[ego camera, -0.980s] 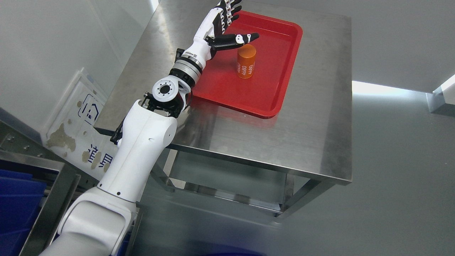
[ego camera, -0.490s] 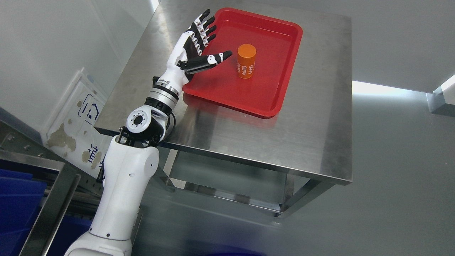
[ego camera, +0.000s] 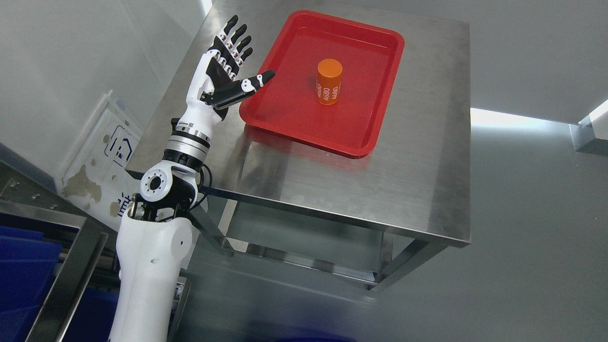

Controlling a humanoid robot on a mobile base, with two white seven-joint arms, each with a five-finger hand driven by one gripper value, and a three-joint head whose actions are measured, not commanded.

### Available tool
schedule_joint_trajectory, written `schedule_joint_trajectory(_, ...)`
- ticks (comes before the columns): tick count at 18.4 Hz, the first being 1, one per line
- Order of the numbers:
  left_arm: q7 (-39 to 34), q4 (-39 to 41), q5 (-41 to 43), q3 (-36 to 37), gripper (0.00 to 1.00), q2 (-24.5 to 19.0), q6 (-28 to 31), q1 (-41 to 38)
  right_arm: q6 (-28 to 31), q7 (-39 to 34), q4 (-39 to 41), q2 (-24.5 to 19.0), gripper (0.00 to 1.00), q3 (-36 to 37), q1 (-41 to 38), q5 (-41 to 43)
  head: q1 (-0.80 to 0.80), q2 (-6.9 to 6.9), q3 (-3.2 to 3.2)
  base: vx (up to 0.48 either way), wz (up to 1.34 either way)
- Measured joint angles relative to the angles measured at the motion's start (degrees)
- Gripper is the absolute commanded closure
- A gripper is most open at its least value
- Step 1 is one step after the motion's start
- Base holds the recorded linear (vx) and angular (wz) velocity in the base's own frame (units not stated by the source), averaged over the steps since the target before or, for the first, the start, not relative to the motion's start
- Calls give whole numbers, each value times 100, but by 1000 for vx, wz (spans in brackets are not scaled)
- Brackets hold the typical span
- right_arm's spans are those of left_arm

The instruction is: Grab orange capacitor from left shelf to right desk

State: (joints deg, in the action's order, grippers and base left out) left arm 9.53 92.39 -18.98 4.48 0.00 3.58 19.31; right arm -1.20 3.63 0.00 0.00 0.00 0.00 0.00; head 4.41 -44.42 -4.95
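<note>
The orange capacitor (ego camera: 329, 87), a small cylinder with white print, stands upright in the red tray (ego camera: 294, 118) on the steel desk (ego camera: 418, 156). My left hand (ego camera: 232, 66) is open and empty, fingers spread, over the desk's left part just left of the tray. It is well apart from the capacitor. The right arm is out of view.
A steel shelf frame (ego camera: 71, 266) with blue bins (ego camera: 23, 266) is at the lower left. A white sign board (ego camera: 104, 156) leans against the wall left of the desk. Grey floor lies to the right and below.
My left arm has drawn back to the left and toward me, away from the capacitor and off the tray. The capacitor stays upright in the tray.
</note>
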Motion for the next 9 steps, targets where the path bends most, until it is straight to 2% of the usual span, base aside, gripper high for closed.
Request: schedule_joint_trajectory(9, 105, 369, 4, -261, 0, 0, 8, -305, 0, 0, 0, 0, 0, 0, 0, 0, 0, 0, 0, 0, 0)
